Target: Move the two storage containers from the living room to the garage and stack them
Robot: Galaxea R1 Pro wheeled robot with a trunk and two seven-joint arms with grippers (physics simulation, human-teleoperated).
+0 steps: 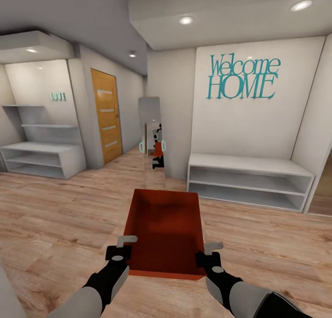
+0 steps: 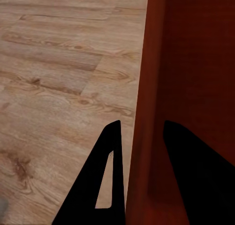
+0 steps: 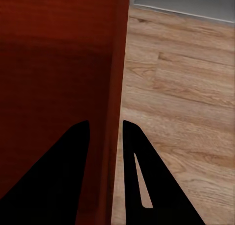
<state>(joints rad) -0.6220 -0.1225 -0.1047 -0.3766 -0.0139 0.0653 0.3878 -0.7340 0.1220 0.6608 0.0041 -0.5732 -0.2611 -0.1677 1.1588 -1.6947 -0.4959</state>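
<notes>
While I hold it out in front of my trunk, the storage container (image 1: 166, 232) reads as one item: an orange-red rectangular bin, open on top, with plain smooth walls and a darker, shadowed inside. It hangs above the light wood plank floor (image 1: 60, 216), long axis pointing away from me.

Left pincer (image 1: 123, 248): clamped on the container's left wall near the end closest to me. In the left wrist view the wall (image 2: 147, 137) stands between the two dark fingers (image 2: 105, 186), one outside and one inside the bin.

Right pincer (image 1: 210, 254): clamped likewise on the right wall. The right wrist view shows that wall (image 3: 105, 151) between my fingers (image 3: 142, 186), with floor planks beyond.

Surroundings, outward:
- tall narrow mirror (image 1: 152, 142) straight ahead, carrying a small reflection with a spot of orange-red;
- low white open shelf unit (image 1: 249, 179) to the right of the mirror, against a white wall;
- teal lettering "Welcome HOME" (image 1: 243, 78) above that unit;
- wooden door (image 1: 107, 115) with pale horizontal strips, left of the mirror;
- white stepped shelving (image 1: 41, 152) at far left;
- recessed ceiling lights (image 1: 186, 20).
</notes>
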